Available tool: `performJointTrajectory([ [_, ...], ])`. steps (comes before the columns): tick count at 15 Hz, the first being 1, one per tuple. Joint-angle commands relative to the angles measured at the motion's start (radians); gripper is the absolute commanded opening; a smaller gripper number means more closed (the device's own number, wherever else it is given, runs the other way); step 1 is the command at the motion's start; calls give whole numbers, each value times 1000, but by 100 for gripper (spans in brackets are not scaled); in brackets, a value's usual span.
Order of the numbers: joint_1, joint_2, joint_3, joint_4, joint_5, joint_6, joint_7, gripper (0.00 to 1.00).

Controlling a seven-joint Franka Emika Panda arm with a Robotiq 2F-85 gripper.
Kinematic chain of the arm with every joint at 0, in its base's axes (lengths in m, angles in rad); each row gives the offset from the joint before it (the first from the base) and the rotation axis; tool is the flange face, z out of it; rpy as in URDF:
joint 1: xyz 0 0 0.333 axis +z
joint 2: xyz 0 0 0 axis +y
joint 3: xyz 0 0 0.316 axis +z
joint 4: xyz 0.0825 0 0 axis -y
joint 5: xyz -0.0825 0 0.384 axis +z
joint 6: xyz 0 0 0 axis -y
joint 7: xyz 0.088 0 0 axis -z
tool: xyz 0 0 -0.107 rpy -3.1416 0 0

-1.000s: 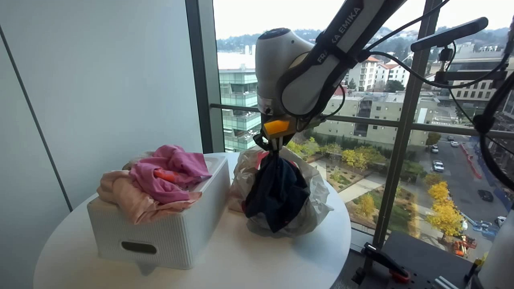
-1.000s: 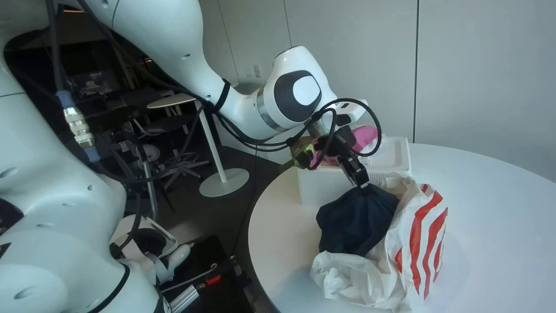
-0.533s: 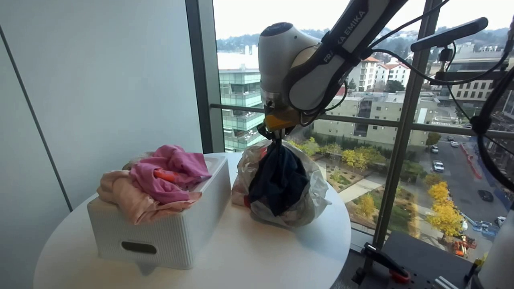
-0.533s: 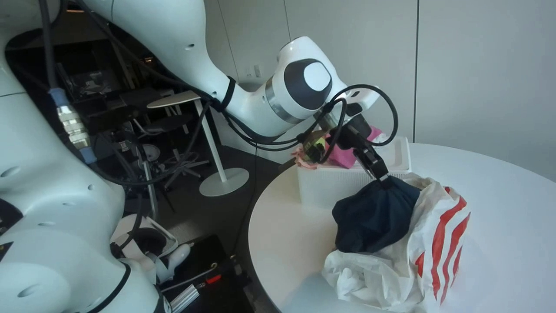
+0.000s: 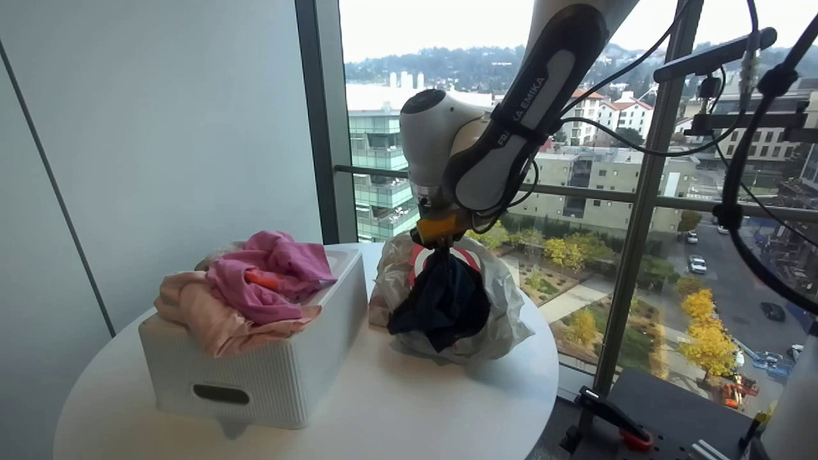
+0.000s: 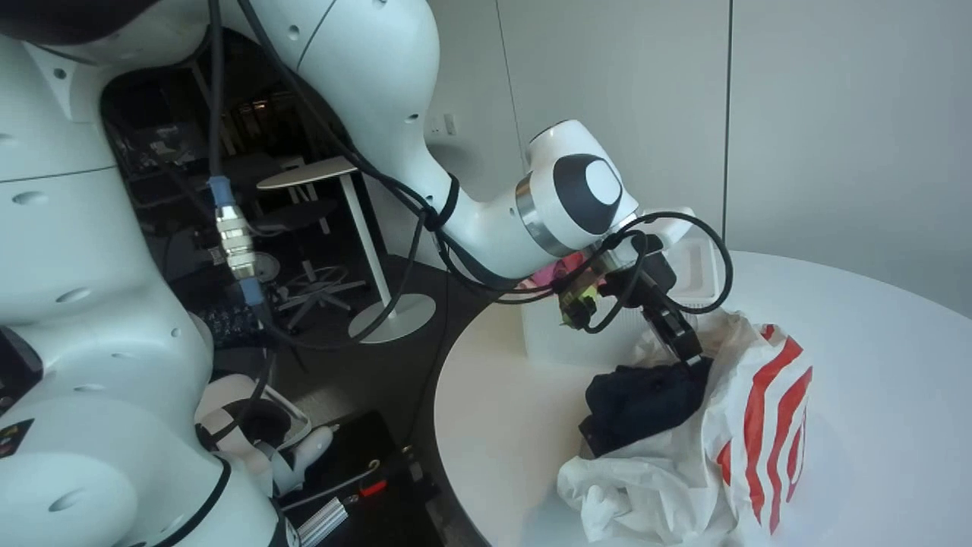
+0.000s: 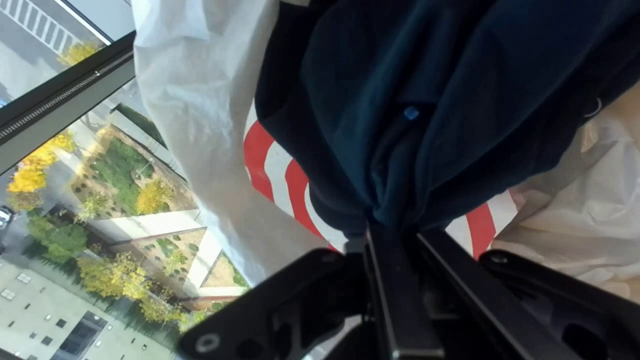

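- In an exterior view I look down across the round table (image 5: 409, 409) toward the tall window (image 5: 641, 217), at middle range; the white box (image 5: 243, 370) stands nearer the lens than the bag (image 5: 501, 319).
- In an exterior view the lens sits close by the robot arm (image 6: 83, 425), which fills the left edge; it faces the pale wall (image 6: 843, 137), tilted down, with the bag in front of the box.
- The wrist view is the nearest, peering along the gripper (image 7: 397, 231) at the dark cloth (image 7: 425, 100).
- Both exterior views share table, box, bag, cloth and gripper.
- Yellow trees (image 5: 698, 305) outside show in an exterior view and, askew, in the wrist view.
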Motion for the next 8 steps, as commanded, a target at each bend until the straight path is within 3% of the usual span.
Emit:
performJointTrajectory([
  [1,63,101,-70,100,-135,-25,160,4],
  [8,103,263,-97,167,-137,-16,236,3],
])
